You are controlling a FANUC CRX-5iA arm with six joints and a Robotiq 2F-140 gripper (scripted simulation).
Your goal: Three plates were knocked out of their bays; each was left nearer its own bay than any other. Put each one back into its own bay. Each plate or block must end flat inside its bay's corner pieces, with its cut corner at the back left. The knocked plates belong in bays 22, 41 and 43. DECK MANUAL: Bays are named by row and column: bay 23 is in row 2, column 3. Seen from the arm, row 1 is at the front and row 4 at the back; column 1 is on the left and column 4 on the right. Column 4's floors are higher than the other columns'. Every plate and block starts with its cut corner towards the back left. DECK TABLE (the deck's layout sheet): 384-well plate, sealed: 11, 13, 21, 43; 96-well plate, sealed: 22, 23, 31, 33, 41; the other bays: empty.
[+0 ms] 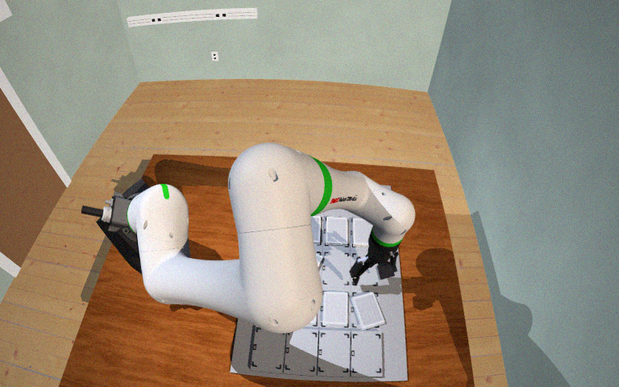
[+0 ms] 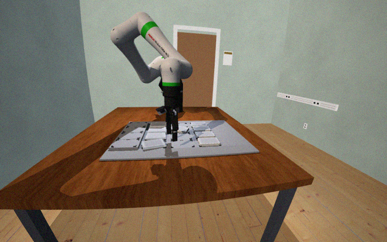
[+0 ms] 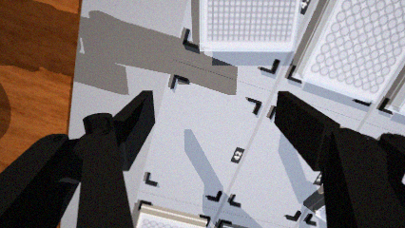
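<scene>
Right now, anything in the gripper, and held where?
Nothing held: the gripper is open, its fingers apart over bay 42, with bare bay floor between them.

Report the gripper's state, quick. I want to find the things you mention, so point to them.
Gripper (image 1: 370, 279) (image 2: 172, 136) (image 3: 215, 106): open, holding nothing, fingers apart above bay 42.

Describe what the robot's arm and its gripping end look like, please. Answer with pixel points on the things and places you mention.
The arm (image 1: 278, 218) (image 2: 159, 42) is smooth, rounded and off-white, with bright green bands and small red and black lettering. The gripper (image 1: 370, 276) (image 2: 172, 136) (image 3: 215, 106) is black, with two angular, jointed fingers. No cables show along the arm.
</scene>
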